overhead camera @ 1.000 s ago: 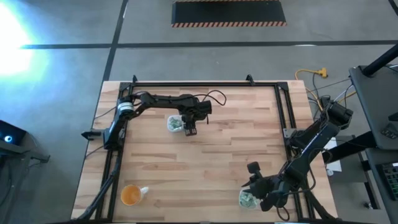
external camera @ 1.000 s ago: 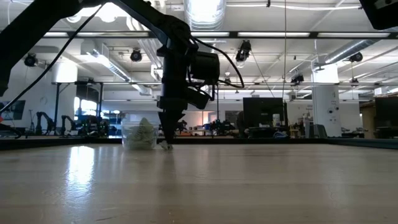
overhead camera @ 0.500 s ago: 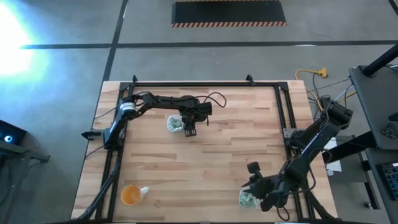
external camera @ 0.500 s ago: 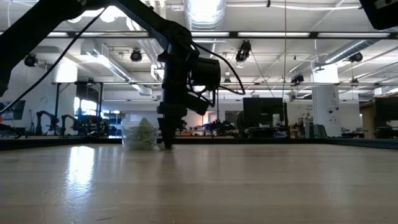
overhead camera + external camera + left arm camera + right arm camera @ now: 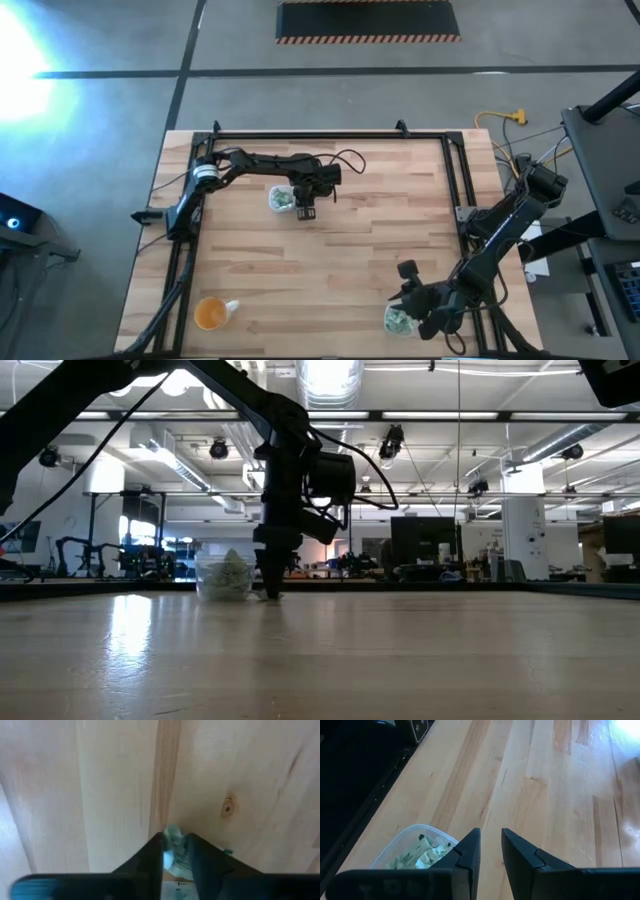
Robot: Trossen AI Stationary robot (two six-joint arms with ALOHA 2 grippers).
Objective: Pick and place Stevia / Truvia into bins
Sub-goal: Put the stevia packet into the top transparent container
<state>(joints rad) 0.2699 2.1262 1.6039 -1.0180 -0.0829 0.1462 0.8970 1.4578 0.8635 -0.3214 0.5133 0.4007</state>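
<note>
My left gripper (image 5: 305, 211) points straight down at the table's far middle, just right of a clear bin (image 5: 281, 199) heaped with pale green packets; the same bin (image 5: 224, 576) shows in the low view. The gripper is shut on one small green-and-white Stevia packet (image 5: 173, 840). My right gripper (image 5: 406, 290) waits at the near right, slanting down over the table beside the second clear bin (image 5: 418, 851), which holds several packets. Its fingers (image 5: 471, 851) stand a narrow gap apart with nothing between them. My left gripper pinches the packet between its two fingertips (image 5: 156, 851), coming from above and pointing down. One crumpled end of the packet (image 5: 172, 833) sticks out past the tips. The tips (image 5: 268, 592) reach down to the tabletop; whether the packet is lifted does not show.
An orange-tinted round cup (image 5: 210, 313) stands at the near left with a small white thing (image 5: 232, 307) beside it. A black frame (image 5: 330, 136) runs along the table's far and side edges. Bare wood (image 5: 320, 270) lies between the two arms.
My left gripper's fingers have drawn together over the packet at the tabletop beside the far bin, and its wrist has rolled slightly. The right arm has kept still.
</note>
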